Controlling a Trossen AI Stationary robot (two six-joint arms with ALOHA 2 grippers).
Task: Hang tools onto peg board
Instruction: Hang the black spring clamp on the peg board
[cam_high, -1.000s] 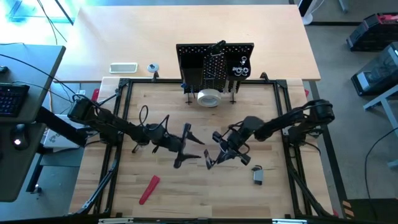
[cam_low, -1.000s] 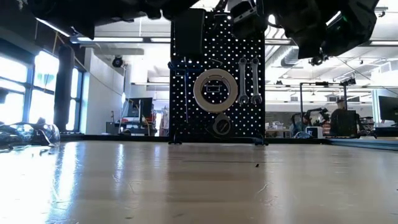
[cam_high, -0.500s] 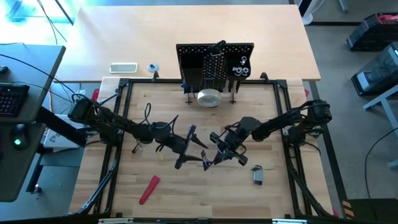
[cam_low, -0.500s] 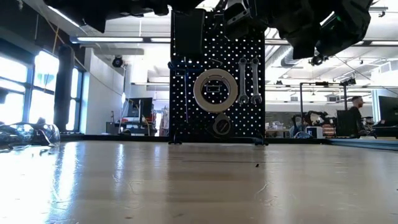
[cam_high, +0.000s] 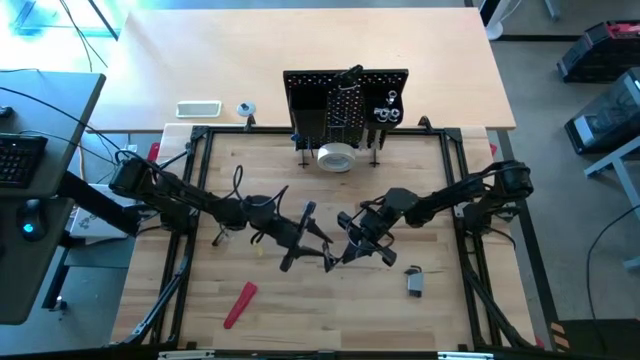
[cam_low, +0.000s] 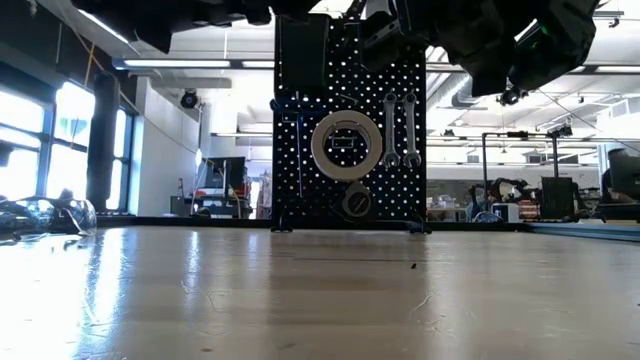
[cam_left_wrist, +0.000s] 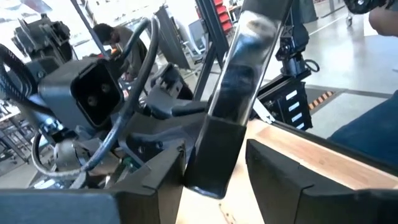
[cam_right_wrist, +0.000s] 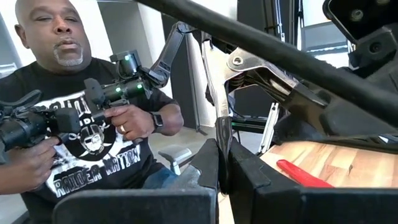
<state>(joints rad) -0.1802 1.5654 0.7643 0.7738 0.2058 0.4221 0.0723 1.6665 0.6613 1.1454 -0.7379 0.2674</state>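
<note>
**Mid-table, pliers between both grippers**

Nearest the front edge of the wooden table (cam_high: 300, 320), a red-handled tool (cam_high: 240, 303) lies flat towards the left, and a small grey-and-black object (cam_high: 414, 283) lies towards the right, well apart from it. Farther in, at the middle of the table, the two arms meet. The right gripper (cam_right_wrist: 222, 163) is clamped tight on one thin handle of the pliers (cam_right_wrist: 249, 62), which are held up off the wood. The left gripper (cam_left_wrist: 214, 167) sits astride the other, dark handle – whether it actually grips the handle or only brackets it, I cannot tell.

Behind them, at the far edge of the work area, the peg board (cam_low: 300, 60) stands upright. A white tape roll (cam_low: 345, 143) hangs at its centre, and two silver wrenches (cam_low: 399, 130) hang side by side just to the right of the roll. Beyond the table, the right wrist view shows a person (cam_right_wrist: 93, 143) in a black printed T-shirt, holding a dark device in both hands.
</note>
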